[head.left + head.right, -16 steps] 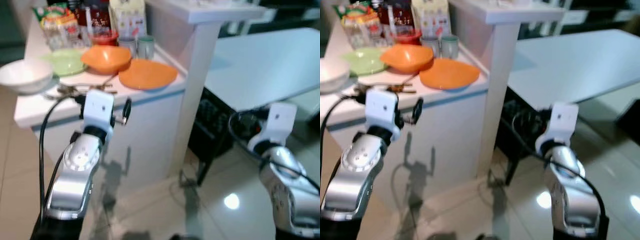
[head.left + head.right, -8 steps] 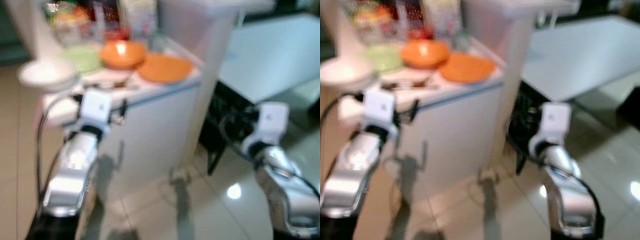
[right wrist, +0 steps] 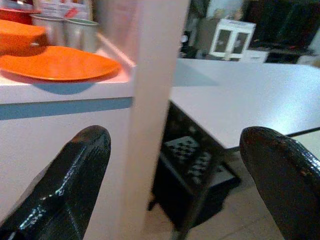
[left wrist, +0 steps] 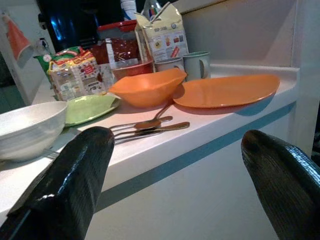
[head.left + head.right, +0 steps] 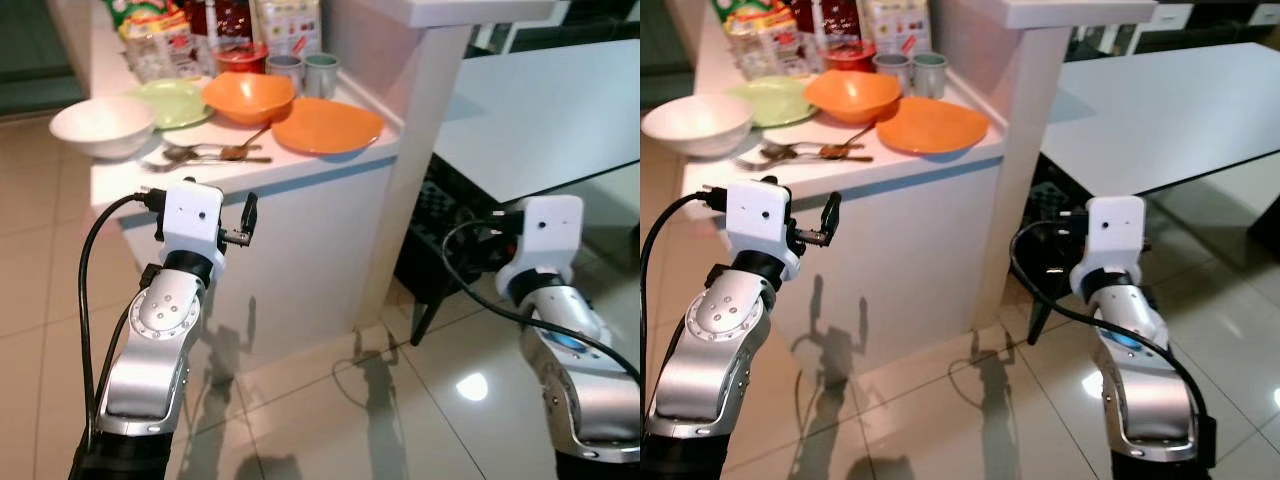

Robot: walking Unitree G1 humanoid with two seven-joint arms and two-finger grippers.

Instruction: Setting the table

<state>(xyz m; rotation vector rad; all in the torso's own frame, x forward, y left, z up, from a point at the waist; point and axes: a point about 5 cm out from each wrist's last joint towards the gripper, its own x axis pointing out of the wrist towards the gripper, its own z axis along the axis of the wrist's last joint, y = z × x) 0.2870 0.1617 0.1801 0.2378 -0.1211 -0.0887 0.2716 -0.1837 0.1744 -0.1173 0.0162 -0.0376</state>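
Note:
A white counter (image 5: 300, 172) stands ahead of me with tableware on it: an orange plate (image 5: 327, 125), an orange bowl (image 5: 248, 96), a green plate (image 5: 172, 102), a white bowl (image 5: 102, 125), spoons (image 5: 215, 153) and two cups (image 5: 305, 72). My left gripper (image 4: 175, 136) is raised in front of the counter's edge, below the spoons, open and empty. Beside the counter's white pillar (image 3: 152, 100), my right gripper (image 3: 175, 132) is also open and holds nothing. Neither touches anything.
Food packets and a red container (image 5: 240, 52) crowd the counter's back. A large white table (image 5: 540, 110) stands to the right, with a black crate (image 5: 440, 215) under its near edge. Glossy tiled floor (image 5: 330, 400) lies below.
The whole view has shifted and sharpened as the camera moved; the counter now sits a little higher in the picture. Both arms hold the same raised pose with open fingers.

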